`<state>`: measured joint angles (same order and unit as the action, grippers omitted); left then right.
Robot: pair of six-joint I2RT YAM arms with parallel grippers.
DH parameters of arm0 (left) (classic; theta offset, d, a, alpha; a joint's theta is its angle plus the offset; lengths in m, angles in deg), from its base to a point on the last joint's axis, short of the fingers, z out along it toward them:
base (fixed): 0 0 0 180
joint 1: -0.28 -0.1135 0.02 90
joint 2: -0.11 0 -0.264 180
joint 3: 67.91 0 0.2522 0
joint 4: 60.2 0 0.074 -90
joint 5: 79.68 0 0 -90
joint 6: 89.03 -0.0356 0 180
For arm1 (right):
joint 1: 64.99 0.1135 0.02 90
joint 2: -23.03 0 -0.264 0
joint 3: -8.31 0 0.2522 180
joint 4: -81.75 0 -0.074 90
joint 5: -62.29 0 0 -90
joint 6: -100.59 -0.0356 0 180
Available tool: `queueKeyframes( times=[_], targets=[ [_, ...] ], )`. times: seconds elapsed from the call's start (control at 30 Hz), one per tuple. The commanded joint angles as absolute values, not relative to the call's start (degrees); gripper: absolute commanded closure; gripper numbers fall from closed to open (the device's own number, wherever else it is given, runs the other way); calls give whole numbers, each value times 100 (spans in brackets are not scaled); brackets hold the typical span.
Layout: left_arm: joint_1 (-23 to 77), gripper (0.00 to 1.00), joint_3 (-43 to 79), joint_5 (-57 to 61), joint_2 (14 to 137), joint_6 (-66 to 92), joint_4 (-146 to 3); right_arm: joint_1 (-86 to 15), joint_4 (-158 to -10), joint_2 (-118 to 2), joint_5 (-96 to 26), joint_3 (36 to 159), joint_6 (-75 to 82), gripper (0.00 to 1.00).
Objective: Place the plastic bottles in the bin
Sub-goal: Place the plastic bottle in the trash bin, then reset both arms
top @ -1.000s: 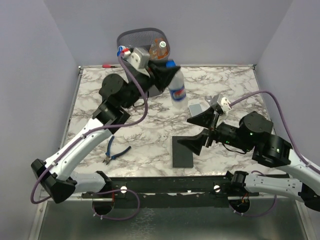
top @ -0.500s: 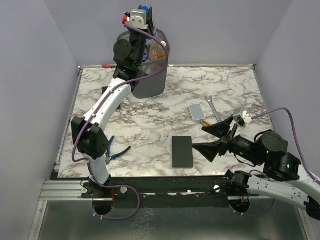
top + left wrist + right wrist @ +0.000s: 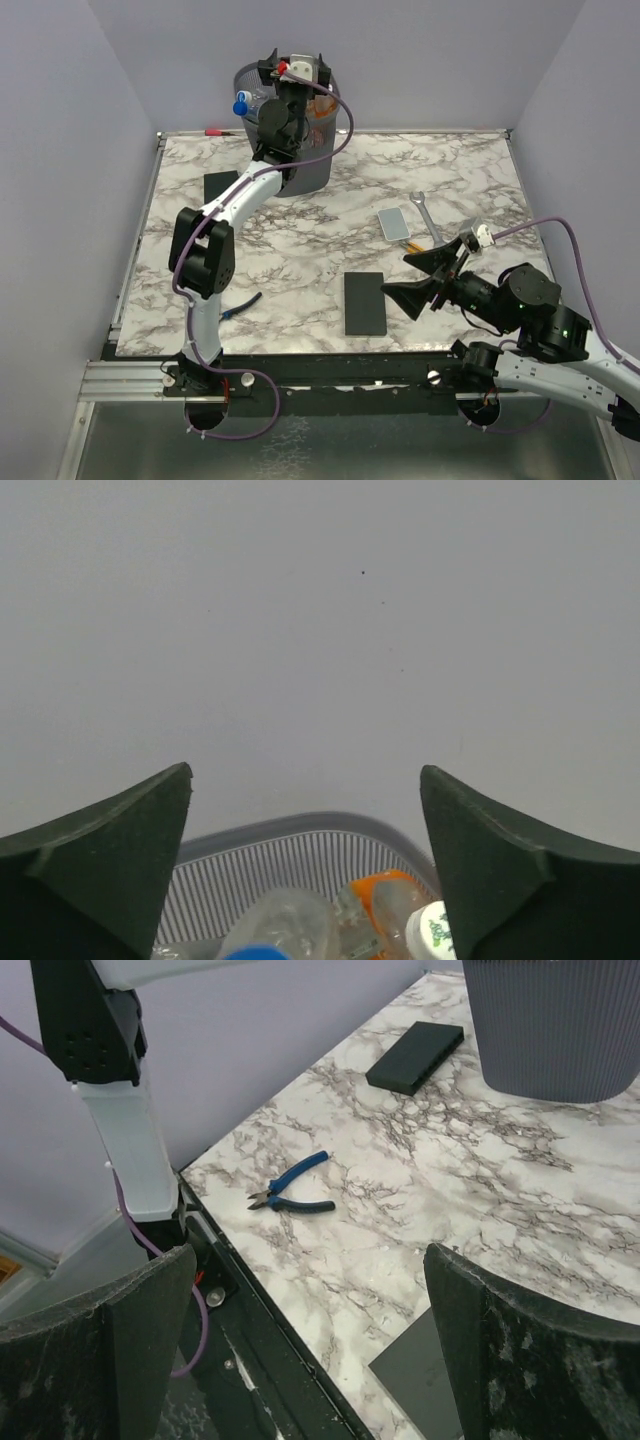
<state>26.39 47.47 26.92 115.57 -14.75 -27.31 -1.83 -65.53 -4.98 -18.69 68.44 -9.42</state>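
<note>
While left gripper (image 3: 305, 770) and right gripper (image 3: 310, 1250) gape empty, bottles (image 3: 285, 920) inside the bin (image 3: 300, 845) look light, slick: grasp mid-body.

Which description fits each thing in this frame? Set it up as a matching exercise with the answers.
Things:
1. pliers
2. bin
3. left gripper
4. wrench

Descriptions:
A. open, above the bottles
B. silver, on the right half of the table
C. blue handles
D. grey, bottles inside

Pairs: 1-C, 2-D, 3-A, 4-B
</note>
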Motion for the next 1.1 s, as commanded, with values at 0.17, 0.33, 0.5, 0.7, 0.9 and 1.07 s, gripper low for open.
queueKeyframes(
  times=[0.17, 0.33, 0.5, 0.7, 0.9, 1.07],
  targets=[
    [2621, 1, 4090, 2839, 10321, -1453, -2380, -159, -6877, -641, -1604, 6824, -940, 0],
    [2631, 1, 3677, 2860, 9426, -1447, -2399, -162, -6902, -685, -1585, 6891, -945, 0],
    [2684, 1, 2937, 3191, 8310, -1142, -2752, -157, -6875, -635, -1367, 6878, -1000, 0],
    [2717, 1, 2609, 4091, 7062, 920, -6202, -162, -6927, -590, -530, 6702, -1273, 0],
    [2739, 1, 1692, 4346, 6328, 2935, -8228, -162, -6896, -667, 637, 6536, -1841, 0],
    [2762, 1, 879, 4563, 5769, 3758, -8712, -162, -7086, -769, 881, 6468, -1885, 0]
  ],
)
